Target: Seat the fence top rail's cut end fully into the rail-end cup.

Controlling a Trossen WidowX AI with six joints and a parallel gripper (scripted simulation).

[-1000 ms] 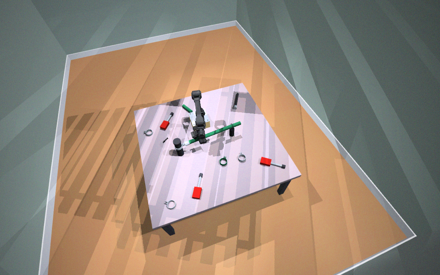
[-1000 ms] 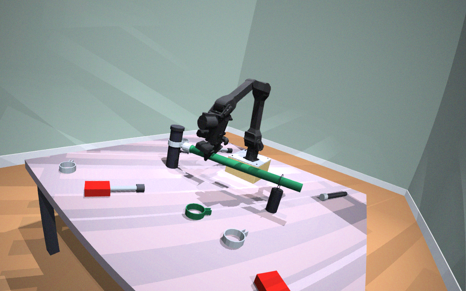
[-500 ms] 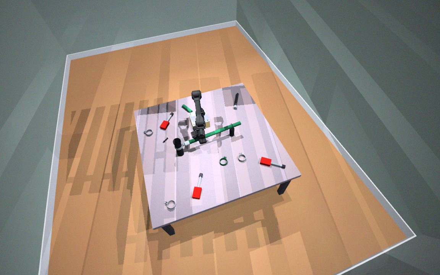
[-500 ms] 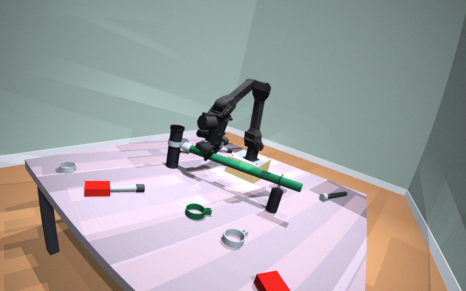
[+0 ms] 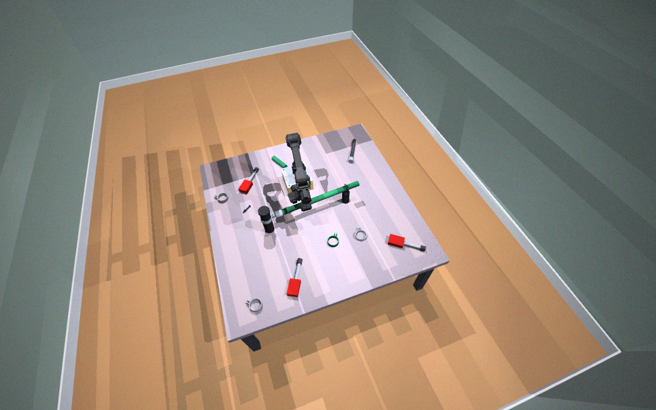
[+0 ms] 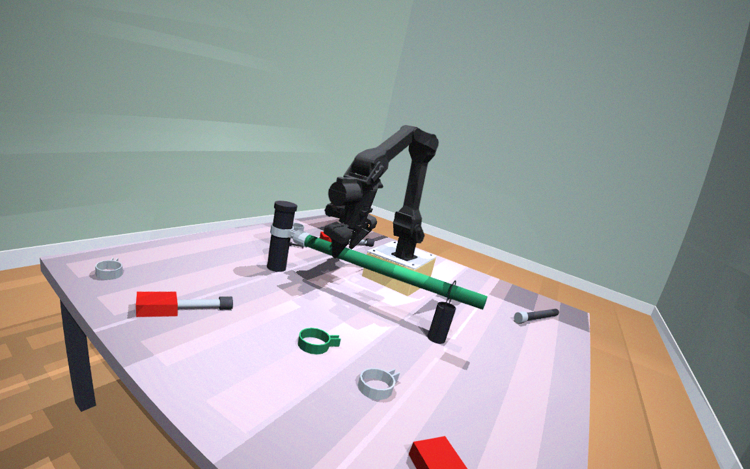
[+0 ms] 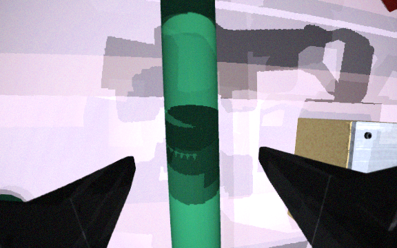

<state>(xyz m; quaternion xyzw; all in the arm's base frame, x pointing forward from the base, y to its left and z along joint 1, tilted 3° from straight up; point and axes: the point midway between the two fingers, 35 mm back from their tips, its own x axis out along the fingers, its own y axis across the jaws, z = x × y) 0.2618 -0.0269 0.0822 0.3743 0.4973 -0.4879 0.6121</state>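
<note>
The green rail slopes from the big post out through the thin wire loop above the small post. Its cut end meets the pale end cup; how deep it sits inside cannot be told. The brace band is around the big post's upper part, a little below the black post cap. My gripper is open over the rail near the cup end, with a visible gap between each finger and the rail in the wrist view.
The robot base is behind the rail. A green ring and a grey ring lie in front. Red-headed tools lie around the table. A short green tube lies near the base.
</note>
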